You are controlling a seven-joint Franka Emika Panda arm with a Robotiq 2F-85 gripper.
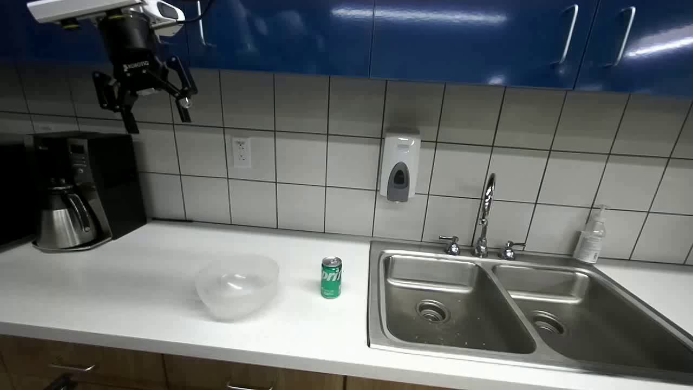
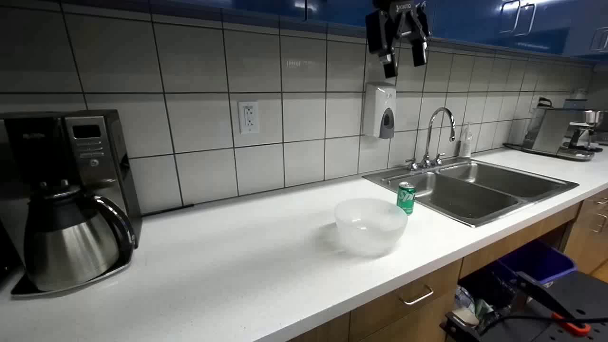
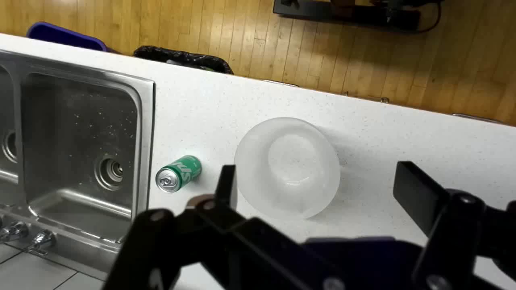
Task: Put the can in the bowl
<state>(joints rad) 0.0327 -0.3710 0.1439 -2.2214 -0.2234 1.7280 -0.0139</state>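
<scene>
The small green can [image 1: 331, 278] stands upright on the white counter beside the sink. It also shows in an exterior view [image 2: 406, 198] just behind the bowl, and in the wrist view [image 3: 182, 172]. The wide translucent whitish bowl [image 1: 237, 287] rests on the counter a short way from the can, with nothing in it; it also shows in an exterior view [image 2: 370, 228] and in the wrist view [image 3: 288, 173]. My gripper [image 1: 158, 123] is open and empty, high above the counter; it also shows in an exterior view [image 2: 405, 69]. In the wrist view its fingers [image 3: 316, 168] are wide apart.
A double steel sink [image 1: 376, 303] with a faucet [image 1: 484, 216] lies beside the can. A coffee maker [image 2: 71, 199] stands at the counter's far end. A soap dispenser [image 1: 400, 165] hangs on the tiled wall. Blue cabinets [image 1: 281, 38] are above. The counter's front edge [image 3: 262, 78] runs near the bowl.
</scene>
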